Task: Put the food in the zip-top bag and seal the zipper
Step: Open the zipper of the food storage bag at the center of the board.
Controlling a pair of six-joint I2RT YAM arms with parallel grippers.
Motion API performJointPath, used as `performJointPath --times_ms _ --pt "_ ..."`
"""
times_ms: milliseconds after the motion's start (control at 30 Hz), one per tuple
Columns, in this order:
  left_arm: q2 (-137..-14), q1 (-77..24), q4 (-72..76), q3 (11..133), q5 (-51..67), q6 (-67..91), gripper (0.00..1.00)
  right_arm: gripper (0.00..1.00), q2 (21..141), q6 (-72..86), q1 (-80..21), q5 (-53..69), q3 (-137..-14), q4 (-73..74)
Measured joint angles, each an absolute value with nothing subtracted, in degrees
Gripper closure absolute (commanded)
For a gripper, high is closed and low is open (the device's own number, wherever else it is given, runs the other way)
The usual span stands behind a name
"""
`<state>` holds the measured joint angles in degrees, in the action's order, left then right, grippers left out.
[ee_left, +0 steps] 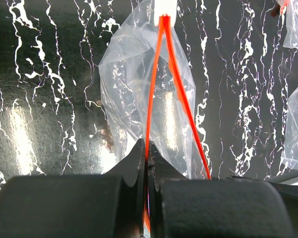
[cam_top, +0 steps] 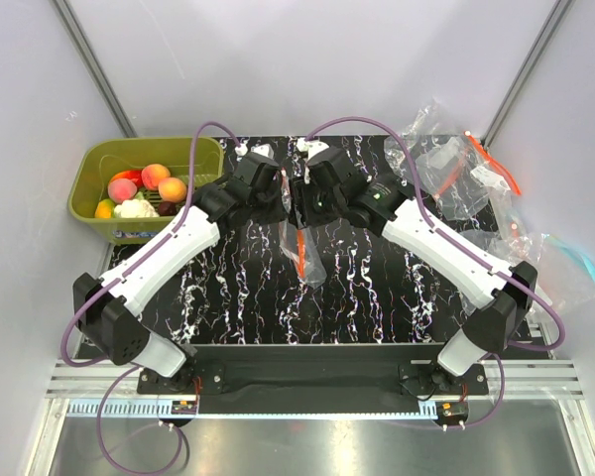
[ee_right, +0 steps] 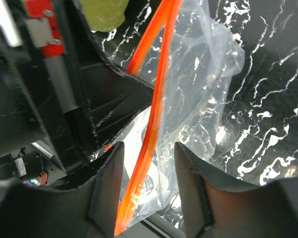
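The zip-top bag (cam_top: 304, 254) hangs clear and crinkly over the middle of the table, between my two grippers. My left gripper (ee_left: 148, 147) is shut on one side of the red-orange zipper (ee_left: 150, 104), and the bag's mouth gapes open up to the white slider (ee_left: 165, 11). My right gripper (ee_right: 149, 171) is open, and the zipper strip (ee_right: 154, 114) runs between its fingers (ee_right: 108, 188) without touching them. The bag (ee_left: 134, 84) looks empty. Three orange-pink fruits (cam_top: 157, 176) and a dark plum (cam_top: 167, 208) lie in the green basket (cam_top: 149, 151) at the back left.
The basket also holds a white cauliflower (cam_top: 134, 209) and a red pepper (cam_top: 129, 177). Other clear bags (cam_top: 446, 164) lie at the back right, and one with a light-blue strip (cam_top: 578, 262) lies at the right edge. The walls stand close on both sides.
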<state>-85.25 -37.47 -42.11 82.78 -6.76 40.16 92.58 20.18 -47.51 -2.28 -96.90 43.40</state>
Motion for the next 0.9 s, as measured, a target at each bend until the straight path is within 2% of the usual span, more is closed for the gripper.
performJointPath --times_ms 400,633,867,900 --pt "-85.4 -37.5 -43.0 83.3 -6.9 40.2 1.00 0.70 97.0 20.1 -47.7 -10.0 -101.0 48.5" --pt "-85.2 -37.5 -42.0 81.6 -6.6 40.2 1.00 0.71 98.4 18.6 -46.9 -12.2 -103.4 49.7" --pt "-84.7 -37.5 -42.0 78.6 -6.1 40.1 1.00 1.00 101.4 16.3 -43.9 -14.1 -106.8 50.0" --pt "-84.5 -37.5 -41.9 78.3 -6.0 40.1 1.00 1.00 101.5 16.1 -43.6 -14.2 -106.8 50.2"
